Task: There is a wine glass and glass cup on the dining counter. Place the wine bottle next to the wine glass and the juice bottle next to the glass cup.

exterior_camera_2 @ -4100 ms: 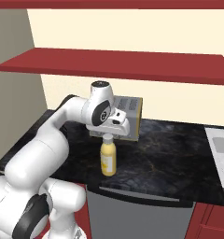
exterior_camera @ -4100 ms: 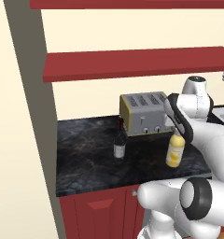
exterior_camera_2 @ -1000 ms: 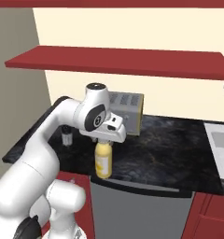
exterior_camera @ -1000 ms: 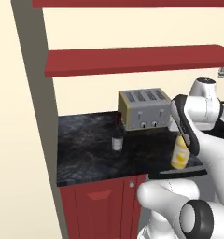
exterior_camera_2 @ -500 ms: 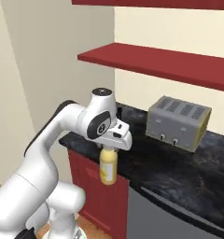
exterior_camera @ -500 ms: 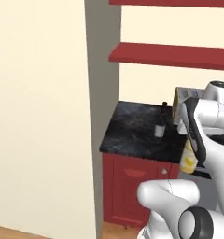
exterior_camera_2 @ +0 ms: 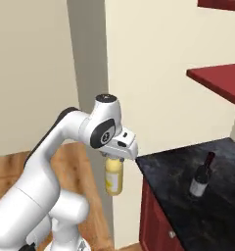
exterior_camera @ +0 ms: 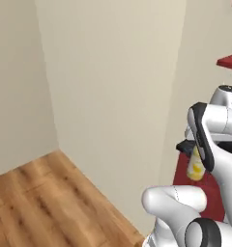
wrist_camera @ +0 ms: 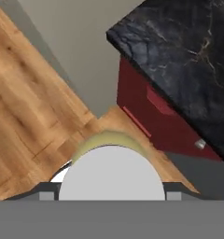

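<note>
My gripper (exterior_camera_2: 117, 156) is shut on the neck of the juice bottle (exterior_camera_2: 113, 177), a small yellow bottle that hangs upright beneath it, off the worktop's left end and above the floor. From the left base view the gripper (exterior_camera: 189, 147) and the juice bottle (exterior_camera: 195, 165) show beside my white arm. The hand view looks down on the bottle's white cap (wrist_camera: 109, 176) between my finger tips. The wine bottle (exterior_camera_2: 200, 181), dark with a red neck and pale label, stands on the black worktop (exterior_camera_2: 188, 206). The wine glass, glass cup and dining counter are out of view.
The black marbled worktop (wrist_camera: 179, 51) sits over red cabinet doors (wrist_camera: 151, 112). A beige wall column (exterior_camera_2: 90, 73) rises beside its left end. Red shelves (exterior_camera_2: 217, 78) hang above it. Wood floor (exterior_camera: 50, 198) spreads out to the left.
The whole scene has slid right as the base turns left; the toaster has left both views. The juice bottle stays in my shut gripper, now off the worktop's end.
</note>
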